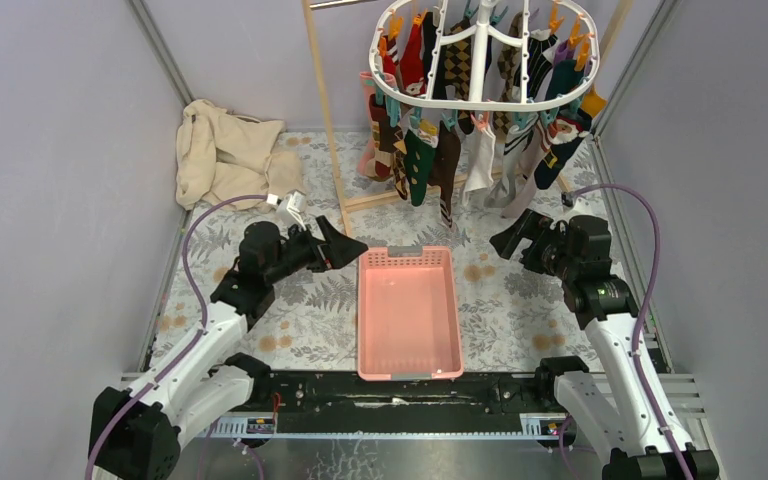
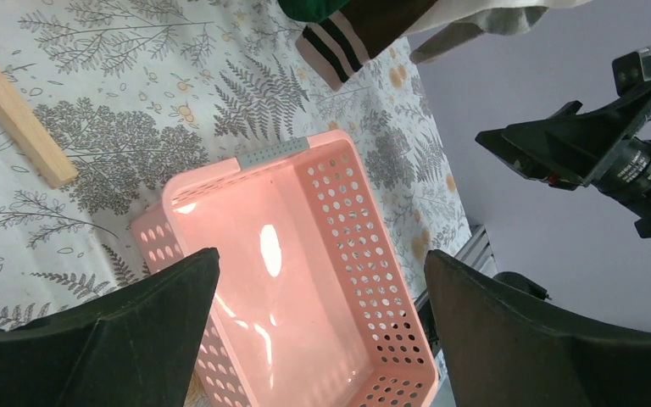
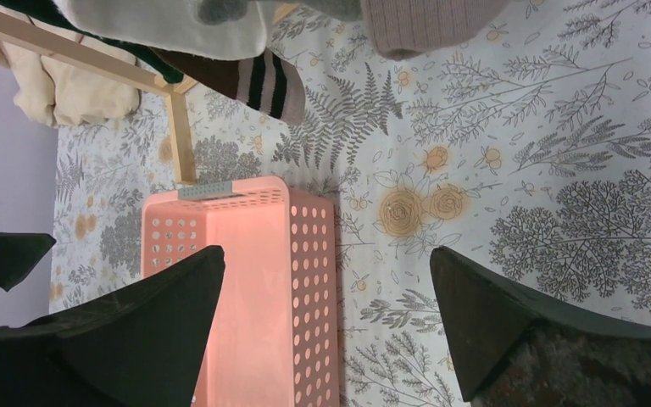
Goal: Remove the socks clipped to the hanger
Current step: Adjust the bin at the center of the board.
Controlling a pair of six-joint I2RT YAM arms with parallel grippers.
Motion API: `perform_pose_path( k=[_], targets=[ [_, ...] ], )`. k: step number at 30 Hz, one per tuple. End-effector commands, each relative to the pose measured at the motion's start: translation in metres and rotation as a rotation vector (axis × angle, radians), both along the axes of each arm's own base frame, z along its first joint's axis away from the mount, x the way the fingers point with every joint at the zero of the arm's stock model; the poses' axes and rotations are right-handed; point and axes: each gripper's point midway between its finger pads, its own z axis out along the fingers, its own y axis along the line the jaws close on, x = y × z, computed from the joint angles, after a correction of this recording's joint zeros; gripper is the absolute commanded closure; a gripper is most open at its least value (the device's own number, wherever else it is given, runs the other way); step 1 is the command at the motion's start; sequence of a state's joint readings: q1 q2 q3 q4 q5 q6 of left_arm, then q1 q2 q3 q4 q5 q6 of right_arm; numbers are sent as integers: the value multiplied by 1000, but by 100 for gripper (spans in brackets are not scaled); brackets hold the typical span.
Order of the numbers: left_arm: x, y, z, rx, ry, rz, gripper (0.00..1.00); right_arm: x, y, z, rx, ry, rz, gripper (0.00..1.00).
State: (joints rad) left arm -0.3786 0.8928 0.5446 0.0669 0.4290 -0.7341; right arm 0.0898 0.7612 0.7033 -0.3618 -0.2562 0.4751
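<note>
Fern-print cloth [image 1: 500,300] covers the table. From above, the hanger [image 1: 480,60] hangs at twelve o'clock with socks [image 1: 422,160] clipped round it, and a basket [image 1: 362,320] waits nearer the arms, probably to hold the socks. Left wrist: left gripper [image 2: 322,253] spread, empty. Right wrist: right gripper [image 3: 327,249] spread too, sock toes at twelve.

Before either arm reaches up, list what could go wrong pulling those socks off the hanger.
1. The socks hang crowded and overlapping, so the left claw or right claw, both open, could pinch two at once.
2. Clips hold them; tugging may swing the hanger or rock the wooden frame beside it.
3. The pink basket sits nearer the arms than the socks, not under them; a sock slipping free would likely miss it.
</note>
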Motion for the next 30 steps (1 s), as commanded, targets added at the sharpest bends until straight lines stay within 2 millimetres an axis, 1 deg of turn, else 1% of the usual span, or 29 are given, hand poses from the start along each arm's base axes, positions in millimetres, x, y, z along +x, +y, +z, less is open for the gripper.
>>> perform_pose_path(
  k=[1,4,11,16,18,21,24,26,28,30],
  targets=[
    [-1,-9,7,-36,-47,-70,1,-3,8,13,11,-29,48,0],
    [-1,-11,3,-35,-28,-86,1,-4,9,10,11,-25,60,0],
    [-3,-9,12,-48,-38,-71,1,-11,10,5,-8,-6,88,0],
    [-10,-3,21,-55,-55,-46,1,-17,6,9,-24,-18,77,0],
    [-10,-1,17,-52,-16,-26,1,-19,6,10,-10,-20,66,0],
    [-16,-5,20,-68,-19,-61,1,-20,8,14,36,-33,46,0],
    [-21,-6,25,-95,-41,-74,1,-26,18,27,101,-80,79,0],
    [-22,-8,29,-126,-39,-86,1,-31,20,29,123,-91,81,1],
    [-20,-14,31,-144,-8,-110,1,-33,18,28,115,-87,71,0],
    [-11,-18,25,-140,49,-106,1,-36,16,25,100,-69,71,0]
  ],
)
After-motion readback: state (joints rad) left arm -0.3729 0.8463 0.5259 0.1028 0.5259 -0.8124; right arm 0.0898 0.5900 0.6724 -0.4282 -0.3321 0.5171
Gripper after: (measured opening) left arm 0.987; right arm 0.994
